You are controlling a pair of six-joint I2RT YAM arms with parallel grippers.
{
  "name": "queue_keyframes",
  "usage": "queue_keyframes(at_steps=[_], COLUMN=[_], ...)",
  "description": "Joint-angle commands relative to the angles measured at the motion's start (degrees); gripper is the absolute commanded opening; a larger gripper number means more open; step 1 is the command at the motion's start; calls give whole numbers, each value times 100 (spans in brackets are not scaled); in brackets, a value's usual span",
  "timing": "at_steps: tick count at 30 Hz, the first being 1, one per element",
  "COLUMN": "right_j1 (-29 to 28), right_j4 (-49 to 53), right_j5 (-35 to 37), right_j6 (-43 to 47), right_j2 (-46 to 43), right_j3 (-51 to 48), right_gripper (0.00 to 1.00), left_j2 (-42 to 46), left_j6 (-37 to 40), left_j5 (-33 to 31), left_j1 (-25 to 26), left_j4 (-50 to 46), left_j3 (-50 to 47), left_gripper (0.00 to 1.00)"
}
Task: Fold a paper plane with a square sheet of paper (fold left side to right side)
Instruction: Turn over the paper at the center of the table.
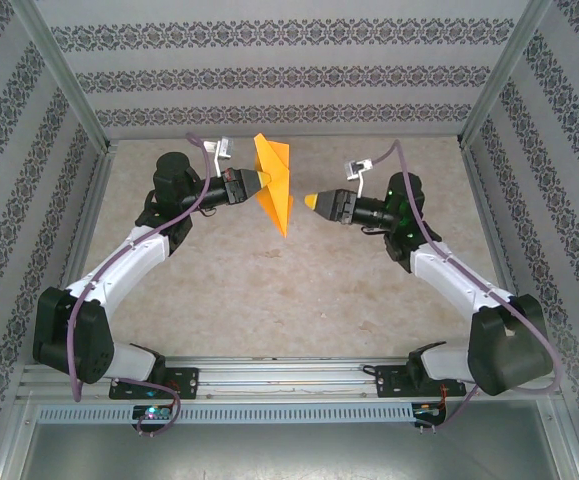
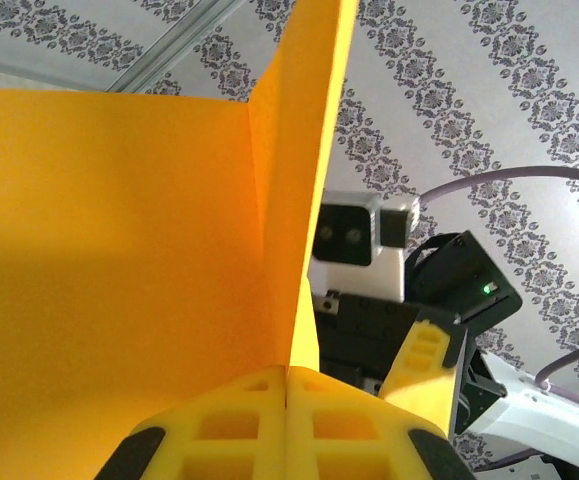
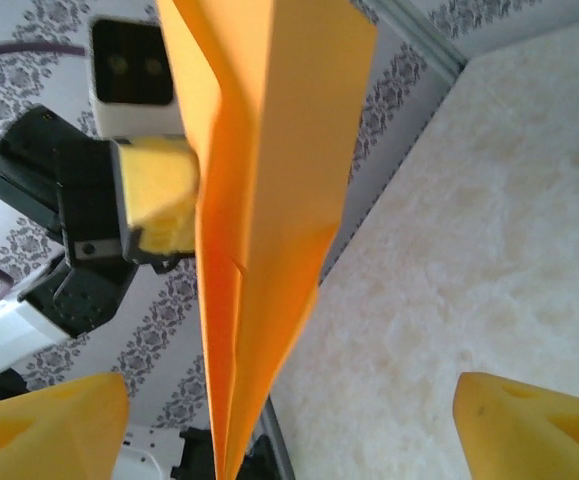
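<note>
Left fingers pressed together, pinching the orange paper plane, held on edge over the worktop, upper centre of the top view. Right fingers spread wide, empty, paper just ahead (no contact visible). Judged step: left-to-right fold; next they must take the free flap.

Setting: robot test cell, laboratory type. Evidence: aluminium profile frame; wall panels papered in striped damask print; beige stone-look tabletop; mounting rail carrying left arm and right arm; slotted cable duct at near edge.
</note>
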State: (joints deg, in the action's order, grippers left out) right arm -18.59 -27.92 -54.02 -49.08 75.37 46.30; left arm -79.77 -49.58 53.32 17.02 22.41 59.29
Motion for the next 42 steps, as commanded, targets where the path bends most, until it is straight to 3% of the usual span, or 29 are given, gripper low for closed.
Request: queue_keyframes(at_steps=[1,7,24,34,39,42], right_j1=[-281,-621,-681,-567,-581,-729], right_j4=[42,-206,-187,579,1968,3387], right_j5=[191,173,218,589,1175,1991], right_j6=[137,23,-5,429,1175,2003], right_j2=[-90,273,619,276,-40,-193], right_j3=[-66,279,880,740,853,1176], right_gripper=[89,83,23,1,0,0], left_j2=[30,-54,-153,246,842,1324], left_j6=[-24,2,-20,878,1295,1618], left_j5=[7,19,116,-472,-1315,-1969], left_j1=[74,131,198,43,-181,-274], left_j4=[384,350,323,-880,-1501,-1892], left_j3=[137,160,144,119,-91,-258], left_gripper=[0,0,0,35,49,56])
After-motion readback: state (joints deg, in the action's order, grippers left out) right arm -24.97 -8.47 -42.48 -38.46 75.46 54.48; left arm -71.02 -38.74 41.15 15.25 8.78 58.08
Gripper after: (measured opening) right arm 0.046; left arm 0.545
